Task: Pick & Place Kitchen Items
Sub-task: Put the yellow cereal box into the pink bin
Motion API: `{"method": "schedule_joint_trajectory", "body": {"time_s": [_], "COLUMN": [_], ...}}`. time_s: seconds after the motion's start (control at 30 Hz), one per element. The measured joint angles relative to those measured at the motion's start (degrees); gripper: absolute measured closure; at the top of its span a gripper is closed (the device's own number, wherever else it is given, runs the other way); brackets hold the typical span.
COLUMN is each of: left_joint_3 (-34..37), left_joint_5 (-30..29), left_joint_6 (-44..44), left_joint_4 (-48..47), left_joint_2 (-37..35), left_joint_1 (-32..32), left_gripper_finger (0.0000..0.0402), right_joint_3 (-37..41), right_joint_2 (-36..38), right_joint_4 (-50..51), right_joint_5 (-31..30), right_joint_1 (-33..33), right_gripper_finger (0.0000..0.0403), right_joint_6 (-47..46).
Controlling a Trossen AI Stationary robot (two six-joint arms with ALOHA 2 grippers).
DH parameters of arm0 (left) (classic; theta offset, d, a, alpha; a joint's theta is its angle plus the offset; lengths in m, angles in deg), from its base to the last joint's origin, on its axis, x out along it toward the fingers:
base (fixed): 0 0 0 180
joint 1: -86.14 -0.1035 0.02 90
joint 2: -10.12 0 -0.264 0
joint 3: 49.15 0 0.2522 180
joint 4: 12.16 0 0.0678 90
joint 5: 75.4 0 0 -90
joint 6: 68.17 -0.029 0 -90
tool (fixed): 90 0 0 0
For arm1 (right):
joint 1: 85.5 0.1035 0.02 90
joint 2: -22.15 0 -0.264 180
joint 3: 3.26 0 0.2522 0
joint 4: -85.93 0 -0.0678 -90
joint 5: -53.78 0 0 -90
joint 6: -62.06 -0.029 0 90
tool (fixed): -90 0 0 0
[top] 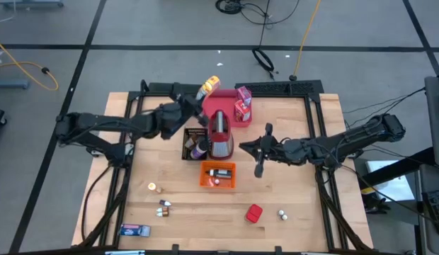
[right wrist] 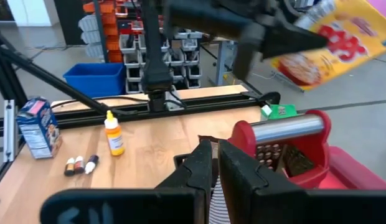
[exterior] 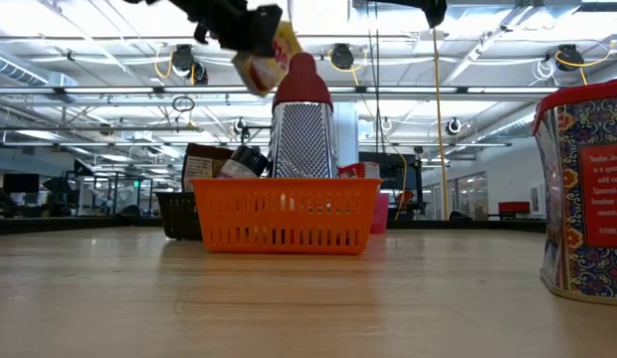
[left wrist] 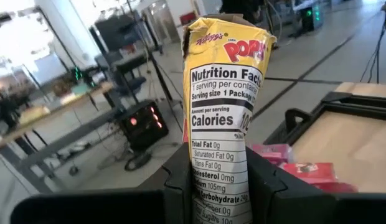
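Observation:
My left gripper [top: 200,99] is shut on a yellow cereal packet [top: 209,86], high above the far left corner of the pink tray [top: 221,98]. The packet also shows in the low view [exterior: 265,58] and the right wrist view [right wrist: 342,37]. Pink and red cartons [top: 242,103] stand in the tray. My right gripper [top: 242,149] is shut and empty, just right of the red-and-silver grater [top: 219,133]; it also shows in the right wrist view [right wrist: 216,165]. A black basket [top: 195,146] holds dark bottles. An orange basket [top: 218,175] holds small goods. My left gripper pinches the packet's lower part [left wrist: 219,186] between its two fingers [left wrist: 178,180], one on each narrow side. The packet's length runs on ahead of the fingers, its crumpled top end [left wrist: 230,31] farthest off. It is lifted clear of the table and tilted.
Loose on the near table lie a small orange-capped bottle [top: 154,188], tiny shakers [top: 163,207], a blue carton [top: 134,229], a red box [top: 253,213] and white shakers [top: 282,214]. A black frame [top: 304,88] rims the table. The red box stands close to the low camera [exterior: 587,189].

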Motion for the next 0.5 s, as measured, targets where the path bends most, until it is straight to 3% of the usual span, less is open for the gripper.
{"method": "schedule_joint_trajectory", "body": {"time_s": [0.27, 0.5], "left_joint_3": [4.93, 13.31], "left_joint_5": [12.67, 24.44], "left_joint_6": [6.92, 10.36], "left_joint_4": [0.75, 15.46], "left_joint_2": [-0.04, 0.64], "left_joint_1": [-10.3, -16.61], "left_gripper_finger": [0.0315, 0.0314], "right_joint_3": [0.02, 0.02], "right_joint_2": [-0.02, -0.33], "right_joint_4": [0.82, 1.33], "right_joint_5": [0.0, -0.02], "right_joint_1": [1.8, 2.2], "right_gripper_finger": [0.0381, 0.0385], "right_joint_6": [-0.02, 0.11]}}
